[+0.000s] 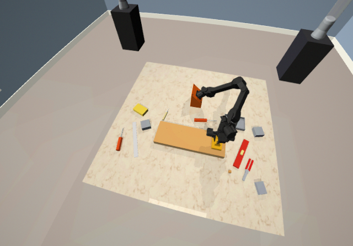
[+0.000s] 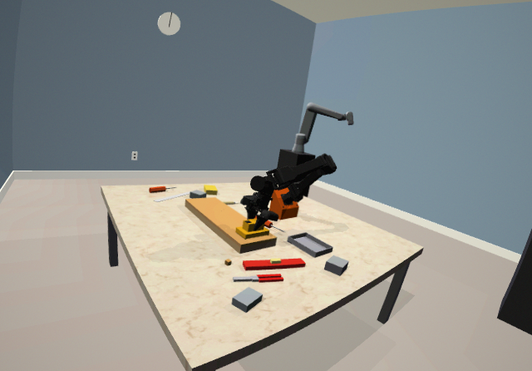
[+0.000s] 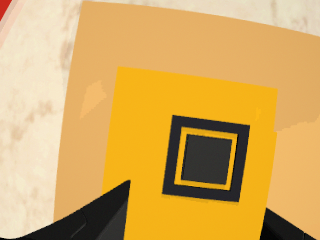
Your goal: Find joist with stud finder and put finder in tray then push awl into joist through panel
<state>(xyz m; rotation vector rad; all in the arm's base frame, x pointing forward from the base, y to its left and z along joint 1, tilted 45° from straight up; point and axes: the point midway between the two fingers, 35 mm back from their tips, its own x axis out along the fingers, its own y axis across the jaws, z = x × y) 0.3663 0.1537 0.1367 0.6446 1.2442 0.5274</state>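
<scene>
The yellow stud finder (image 1: 215, 147) (image 2: 252, 232) (image 3: 142, 110) is at the right end of the orange-brown floor panel (image 1: 182, 139) (image 2: 214, 214) (image 3: 175, 40), low on or just over its top. Its square window looks dark in the wrist view. My gripper (image 1: 217, 141) (image 2: 256, 224) (image 3: 185, 197) is shut on the stud finder. The grey tray (image 1: 244, 124) (image 2: 302, 248) is empty, partly hidden by the arm in the top view. A red-handled pointed tool (image 1: 200, 120) (image 2: 268, 224) lies behind the panel; a similar one (image 1: 119, 143) (image 2: 157, 189) lies far left. I cannot tell which is the awl.
A red level (image 1: 237, 159) (image 2: 258, 264), red-handled pliers (image 1: 249, 165) (image 2: 270, 278) and a small brown cube (image 1: 229, 171) (image 2: 228, 262) lie near the panel's right end. Several grey blocks, a yellow block (image 1: 140, 109), a ruler (image 1: 135, 140) and a thin pencil-like tool (image 1: 165, 115) lie around.
</scene>
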